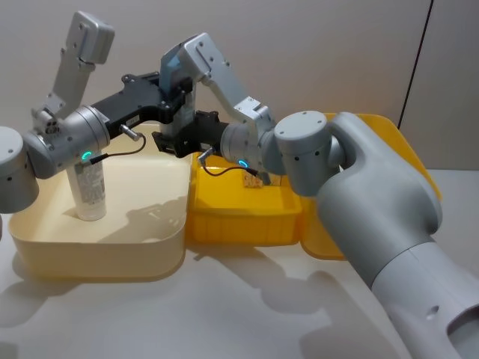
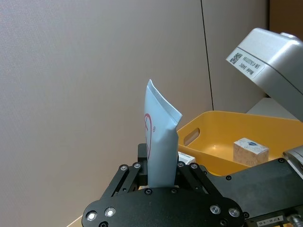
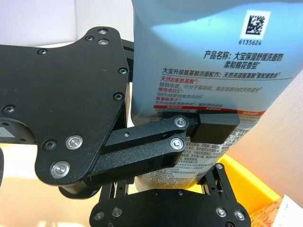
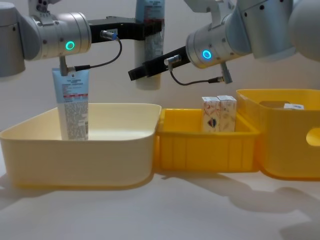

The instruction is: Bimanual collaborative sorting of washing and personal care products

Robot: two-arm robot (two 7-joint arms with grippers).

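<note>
Tube (image 4: 149, 45) held upright above seam between cream tub (image 4: 80, 145) and yellow tray (image 4: 200, 145); clamped by left gripper (image 4: 150, 30) high, right gripper (image 4: 145, 70) low; cream tub nearer left arm

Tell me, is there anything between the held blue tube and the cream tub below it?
Nothing visible blocks it. Both the left gripper and the right gripper hold the tube in the air above the cream tub. Another tube stands in the tub, off to the left side.

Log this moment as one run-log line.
handover midair | left gripper shut on blue tube | right gripper also shut on it | second tube in cream tub
</note>
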